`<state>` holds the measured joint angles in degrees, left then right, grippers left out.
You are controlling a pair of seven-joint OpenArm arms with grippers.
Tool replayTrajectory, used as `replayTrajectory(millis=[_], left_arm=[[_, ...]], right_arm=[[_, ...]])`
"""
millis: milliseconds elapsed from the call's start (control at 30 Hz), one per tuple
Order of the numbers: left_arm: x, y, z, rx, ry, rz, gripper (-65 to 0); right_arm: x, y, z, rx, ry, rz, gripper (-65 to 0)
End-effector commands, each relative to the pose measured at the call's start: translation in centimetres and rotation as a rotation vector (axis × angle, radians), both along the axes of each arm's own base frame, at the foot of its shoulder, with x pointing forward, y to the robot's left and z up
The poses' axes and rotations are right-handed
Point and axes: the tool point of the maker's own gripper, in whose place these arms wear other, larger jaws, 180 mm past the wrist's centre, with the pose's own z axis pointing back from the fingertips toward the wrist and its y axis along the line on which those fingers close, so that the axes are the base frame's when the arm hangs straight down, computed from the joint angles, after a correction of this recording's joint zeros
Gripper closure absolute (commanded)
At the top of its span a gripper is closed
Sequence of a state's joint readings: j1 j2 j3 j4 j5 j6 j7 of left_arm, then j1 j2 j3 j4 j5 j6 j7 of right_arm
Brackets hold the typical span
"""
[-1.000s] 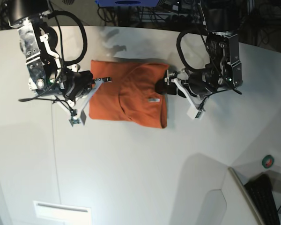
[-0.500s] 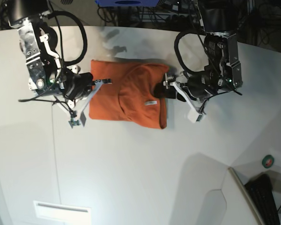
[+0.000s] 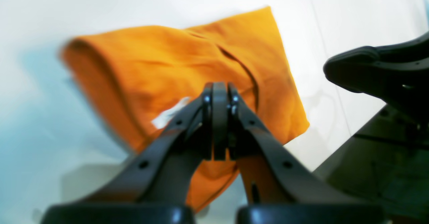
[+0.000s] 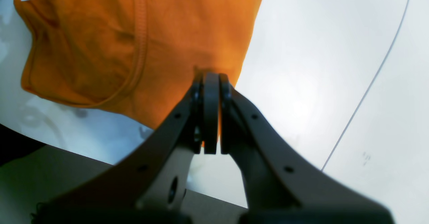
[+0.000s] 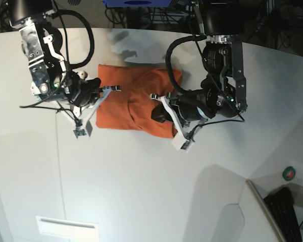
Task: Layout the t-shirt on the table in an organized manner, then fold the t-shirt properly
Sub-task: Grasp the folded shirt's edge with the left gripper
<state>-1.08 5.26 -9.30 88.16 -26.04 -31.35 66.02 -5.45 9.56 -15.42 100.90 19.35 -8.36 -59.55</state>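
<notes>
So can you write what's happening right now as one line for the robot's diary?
left gripper: shut above shirt | right gripper: shut above shirt edge | shirt: partly folded on table

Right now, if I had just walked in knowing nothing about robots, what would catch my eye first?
The bright orange t-shirt, folded into a rough rectangle on the far part of the big white table. Then the two dark arms flanking it: the right gripper shut above one edge, and the left gripper reaching over the other side, shut above the fabric.
</notes>
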Motion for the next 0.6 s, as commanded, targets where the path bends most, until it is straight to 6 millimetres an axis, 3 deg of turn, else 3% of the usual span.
replayTrajectory(millis=[0, 133, 333, 500, 567], left_arm=[[0.9, -0.1, 0.3, -0.02, -0.005, 0.024, 0.0], [2.0, -0.4, -1.5, -0.06, 0.04, 0.09, 0.0], [2.3, 0.6, -3.9, -0.069, 0.08, 0.152, 0.0], [1.7, 1.6, -5.7, -0.06, 0.138, 0.167, 0.0], [2.1, 1.9, -5.6, -0.064, 0.117, 0.185, 0.0]], right_arm=[[1.3, -0.6, 1.1, 0.005, -0.05, -0.019, 0.0], [1.7, -3.4, 1.2, -0.001, -0.055, -0.118, 0.0], [1.6, -5.7, 1.5, -0.012, -0.064, -0.188, 0.0], [1.6, -6.1, 1.5, -0.013, -0.065, -0.198, 0.0], [1.6, -6.1, 1.5, -0.015, -0.065, -0.198, 0.0]])
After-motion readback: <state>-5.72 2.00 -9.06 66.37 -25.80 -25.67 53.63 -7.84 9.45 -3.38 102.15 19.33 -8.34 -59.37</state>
